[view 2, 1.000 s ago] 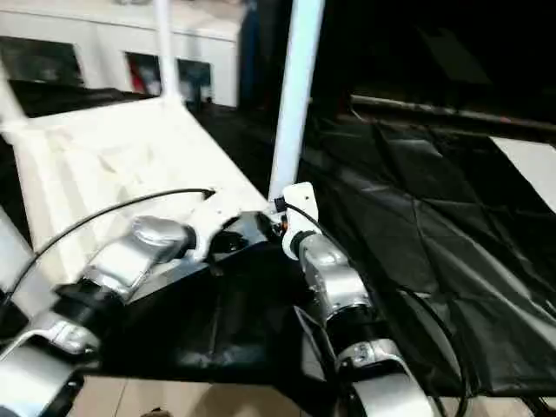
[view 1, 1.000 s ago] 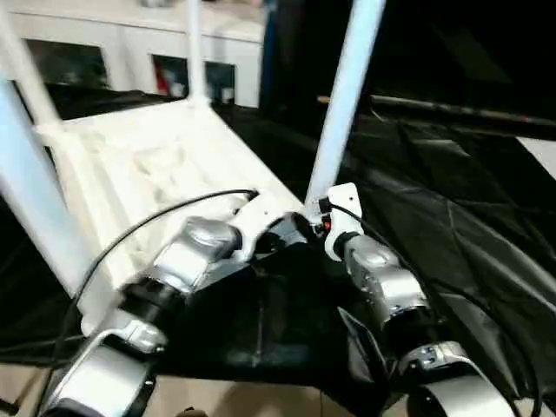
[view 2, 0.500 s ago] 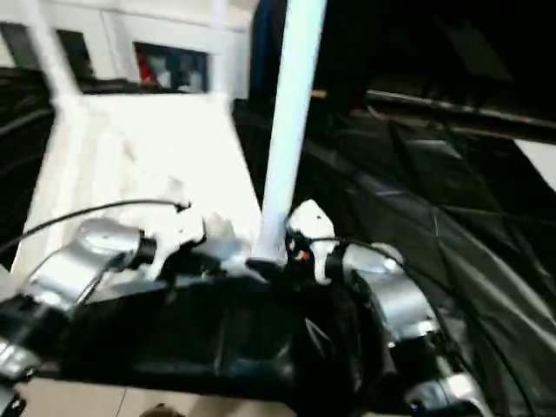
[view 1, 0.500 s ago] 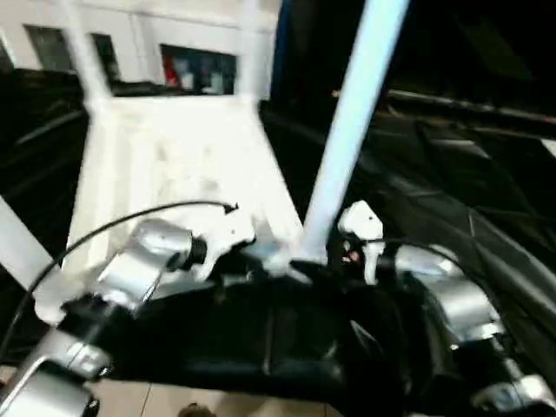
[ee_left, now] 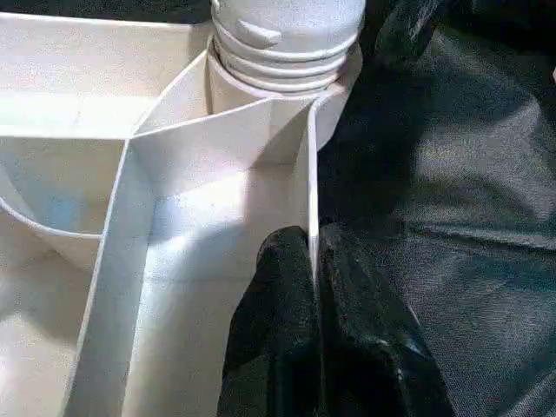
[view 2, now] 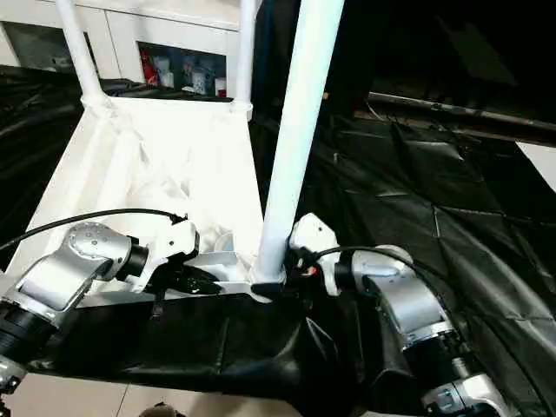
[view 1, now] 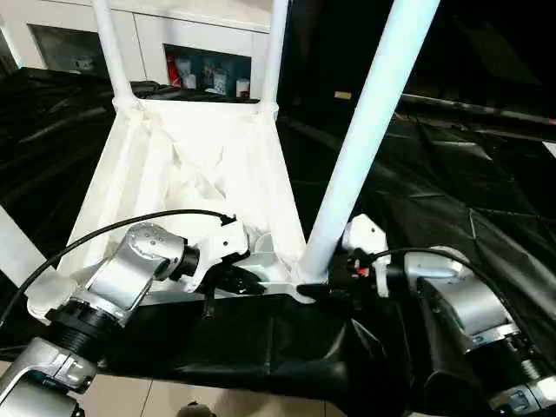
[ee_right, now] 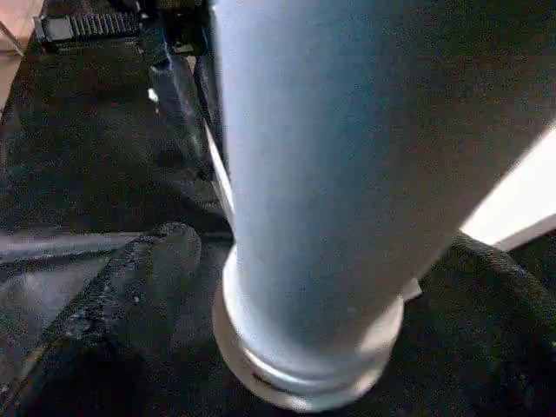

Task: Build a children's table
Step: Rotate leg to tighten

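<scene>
The children's table lies upside down: its white ribbed tabletop (view 1: 200,165) rests on the black drape with white tube legs standing up from the corner sockets. The near-right leg (view 1: 365,139) rises from its socket (ee_left: 287,52). My left gripper (view 1: 239,280) is shut on the tabletop's thin edge wall just beside that socket, one black finger (ee_left: 278,347) on each side of the wall. My right gripper (view 1: 326,287) is open around this leg's base, its fingers (ee_right: 130,287) flanking the tube with small gaps. Two far legs (view 1: 111,52) (view 1: 276,43) and a near-left leg (view 1: 13,248) stand too.
The black-draped work table (view 1: 469,174) stretches to the right and back. A white cabinet (view 1: 174,35) with small items on a shelf stands behind. A white sheet (view 2: 539,165) lies at the far right. Pale floor (view 1: 217,404) shows beyond the near edge.
The head camera has swung, shifting the whole view. My right gripper's fingers have spread wider at the leg's base. My left gripper stays pinched on the edge wall.
</scene>
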### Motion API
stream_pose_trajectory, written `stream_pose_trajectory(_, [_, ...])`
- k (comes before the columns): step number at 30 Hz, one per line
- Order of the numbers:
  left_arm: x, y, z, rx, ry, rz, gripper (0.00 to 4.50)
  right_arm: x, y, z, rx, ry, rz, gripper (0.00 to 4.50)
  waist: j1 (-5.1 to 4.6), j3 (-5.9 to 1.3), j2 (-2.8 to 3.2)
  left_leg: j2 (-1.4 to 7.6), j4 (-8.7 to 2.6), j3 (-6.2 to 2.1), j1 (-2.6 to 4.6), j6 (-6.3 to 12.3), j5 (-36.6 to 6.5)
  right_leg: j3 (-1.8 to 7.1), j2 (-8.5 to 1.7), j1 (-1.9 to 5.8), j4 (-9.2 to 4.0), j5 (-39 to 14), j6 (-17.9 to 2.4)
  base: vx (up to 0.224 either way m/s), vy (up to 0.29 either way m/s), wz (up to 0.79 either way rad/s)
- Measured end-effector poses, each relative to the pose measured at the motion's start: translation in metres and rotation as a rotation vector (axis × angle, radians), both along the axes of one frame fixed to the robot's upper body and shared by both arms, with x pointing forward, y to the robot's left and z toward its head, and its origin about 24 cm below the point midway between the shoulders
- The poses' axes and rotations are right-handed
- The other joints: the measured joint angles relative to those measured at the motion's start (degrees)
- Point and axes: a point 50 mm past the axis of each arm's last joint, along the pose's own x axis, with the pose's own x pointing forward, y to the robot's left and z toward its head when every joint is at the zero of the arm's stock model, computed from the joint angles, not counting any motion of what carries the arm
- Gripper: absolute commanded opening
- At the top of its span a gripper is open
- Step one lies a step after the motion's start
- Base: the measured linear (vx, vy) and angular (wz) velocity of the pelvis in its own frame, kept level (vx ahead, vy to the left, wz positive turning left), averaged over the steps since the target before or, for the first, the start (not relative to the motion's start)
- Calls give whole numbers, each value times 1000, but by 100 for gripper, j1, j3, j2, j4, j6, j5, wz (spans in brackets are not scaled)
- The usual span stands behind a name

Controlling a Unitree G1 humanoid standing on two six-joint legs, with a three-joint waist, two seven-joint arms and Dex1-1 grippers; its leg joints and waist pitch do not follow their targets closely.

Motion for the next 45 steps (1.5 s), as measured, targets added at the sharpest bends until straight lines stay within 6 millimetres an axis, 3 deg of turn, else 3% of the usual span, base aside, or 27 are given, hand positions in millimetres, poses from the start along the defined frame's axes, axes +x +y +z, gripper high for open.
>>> stream_pose_trajectory(3, [0,1,0,-1,-1,3,0,1,1,0,4,-1,-6,355,-4,0,0,0,2,0,2,0,0,1,0,0,5,2,0,0,0,0])
stream_pose_trajectory(19, [3,2,-3,-7,7,11,0,4,1,3,23,-11,-19,221,-13,-5,10,0,4,0,14,-1,1,3,0,9,12,13,-3,0,0,0])
stream_pose_trajectory(25, [4,3,-4,-11,12,24,0,1,4,-1,80,20,-73,207,-30,-11,19,0,5,0,21,-1,1,3,0,12,13,19,-6,0,0,0])
stream_pose_trajectory(29, [5,2,-9,-24,32,42,0,-1,5,-5,93,31,-106,204,-33,-48,81,-7,10,2,40,-1,1,14,-2,27,12,18,-3,0,0,0])
stream_pose_trajectory(37, [7,-2,-11,-33,35,55,0,0,4,-6,93,37,-130,203,-24,-66,112,-7,10,3,47,-1,1,15,-1,33,12,17,3,0,0,0])
stream_pose_trajectory(40, [14,-10,-13,-29,15,95,0,6,2,-9,98,32,-226,202,-21,-69,110,-8,6,3,54,-1,1,15,-1,39,12,12,11,0,0,0])
stream_pose_trajectory(45, [36,-34,-18,-13,-51,296,0,35,15,-18,107,16,-603,201,-141,-87,78,-25,1,-4,76,-2,1,15,-9,47,3,13,27,-12,0,-1])
